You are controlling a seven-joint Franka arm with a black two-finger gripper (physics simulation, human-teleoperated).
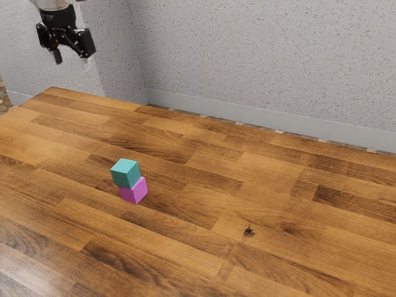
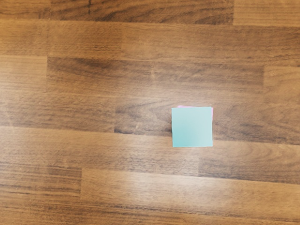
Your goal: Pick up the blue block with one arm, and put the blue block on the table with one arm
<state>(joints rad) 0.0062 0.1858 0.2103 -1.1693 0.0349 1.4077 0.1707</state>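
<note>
Blue block (image 1: pixel 125 172) stacked; hand (image 1: pixel 72 62) empty.
Two blocks, one bench (image 1: pixel 185 247): blue block atop pink block (image 1: pixel 133 192). One hand at the blocks' 11 o'clock in the exterior view, two fingers wide apart.

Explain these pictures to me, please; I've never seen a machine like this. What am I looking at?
This is a computer simulation of a single robot arm. Its hand is a black two-finger gripper, raised with its fingers apart and holding nothing. The exterior view comes from a camera at the arm's side; the wrist view comes from one on its hand, looking down. On the wooden table sits a pink block, with a blue-green block stacked on it. From above, the upper block hides nearly all of the lower one.
</note>
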